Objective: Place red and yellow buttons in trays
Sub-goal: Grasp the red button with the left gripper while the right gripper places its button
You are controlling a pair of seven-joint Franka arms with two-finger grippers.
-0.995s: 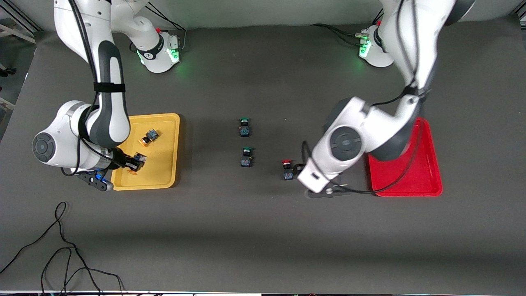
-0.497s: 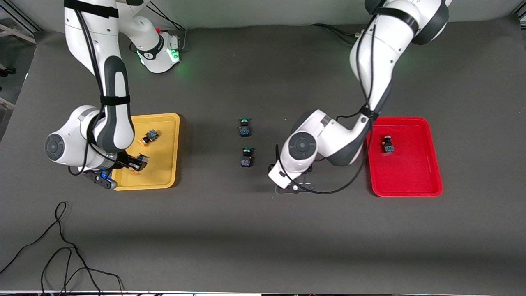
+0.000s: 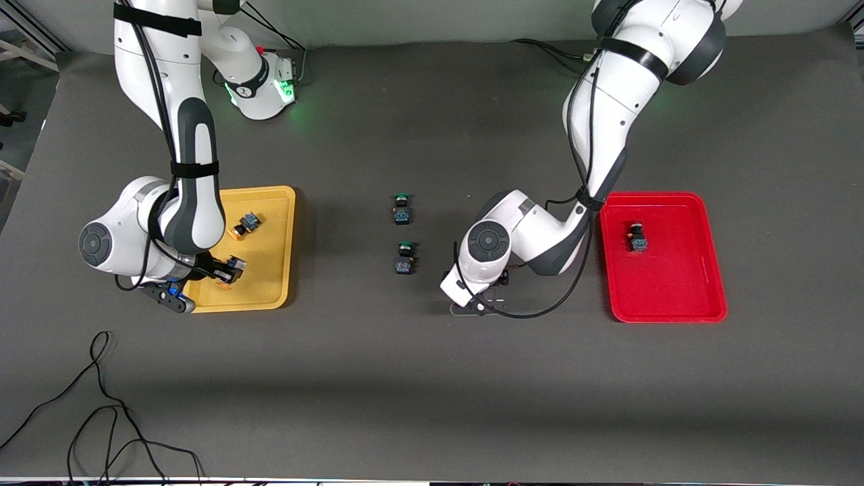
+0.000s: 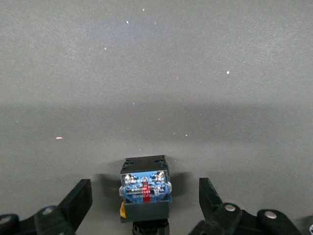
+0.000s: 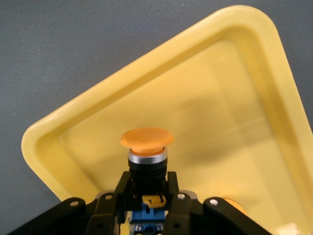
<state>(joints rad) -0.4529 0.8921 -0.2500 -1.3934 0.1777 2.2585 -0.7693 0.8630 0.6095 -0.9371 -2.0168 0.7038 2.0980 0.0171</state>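
Over the yellow tray (image 3: 270, 283) my right gripper (image 5: 146, 183) is shut on a yellow button (image 5: 146, 138), cap pointing out from the fingers, low above the tray floor (image 5: 220, 98). A second yellow button (image 3: 244, 225) lies in that tray, farther from the front camera. My left gripper (image 4: 144, 188) is open and low over the mat between the green buttons and the red tray (image 3: 675, 297). A button's dark blue body (image 4: 145, 188) stands between its fingers (image 4: 78, 200), untouched, cap hidden. In the front view my left hand (image 3: 476, 293) covers it. One red button (image 3: 637, 237) sits in the red tray.
Two green-capped buttons (image 3: 401, 209) (image 3: 404, 258) stand on the dark mat mid-table, close to my left hand. A loose black cable (image 3: 101, 405) lies near the front edge at the right arm's end.
My left arm swung from over the red tray toward mid-table, uncovering the tray's red button and covering the red button on the mat. My right gripper shifted slightly over the yellow tray, still holding its button.
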